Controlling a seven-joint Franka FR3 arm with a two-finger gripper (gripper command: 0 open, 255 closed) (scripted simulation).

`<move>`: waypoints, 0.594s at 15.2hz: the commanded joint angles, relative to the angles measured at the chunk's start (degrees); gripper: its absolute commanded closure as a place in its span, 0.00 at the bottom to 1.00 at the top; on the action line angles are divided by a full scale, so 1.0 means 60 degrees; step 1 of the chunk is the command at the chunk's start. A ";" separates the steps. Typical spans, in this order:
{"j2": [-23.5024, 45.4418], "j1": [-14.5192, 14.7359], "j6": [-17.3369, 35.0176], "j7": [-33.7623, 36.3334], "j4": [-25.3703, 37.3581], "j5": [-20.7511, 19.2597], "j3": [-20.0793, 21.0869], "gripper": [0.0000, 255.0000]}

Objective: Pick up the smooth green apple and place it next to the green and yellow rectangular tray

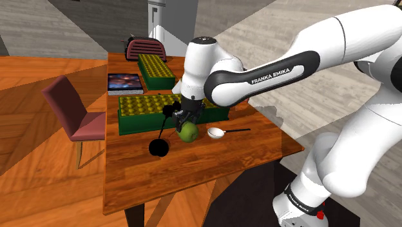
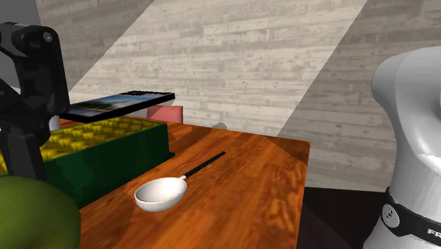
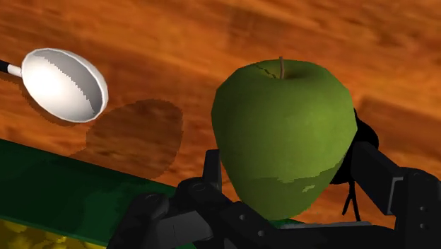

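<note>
Here the black end effector [image 1: 186,121] grasps the smooth green apple [image 3: 283,134]. The apple is near the green and yellow rectangular tray [image 1: 145,111], over the wooden tabletop [image 1: 212,158].

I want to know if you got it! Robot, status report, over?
Gripper shut on green apple. Apple looks just off the table, beside the green and yellow tray. White spoon close by, not blocking.

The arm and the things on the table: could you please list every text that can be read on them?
"FRANKA EMIKA": dark band on the arm, shoulder view.
"FR", cut off by the edge: the arm's dark band, second exterior view.
White marks on the arm's lowest dark band: too small to read.
</note>
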 commanded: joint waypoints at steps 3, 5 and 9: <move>0.0215 -0.0005 0.0508 0.0148 -0.0303 -0.0114 0.0021 1.00; 0.0340 -0.0012 0.0758 0.0220 -0.0438 -0.0182 0.0026 1.00; 0.0615 -0.0026 0.1257 0.0381 -0.0681 -0.0338 0.0033 1.00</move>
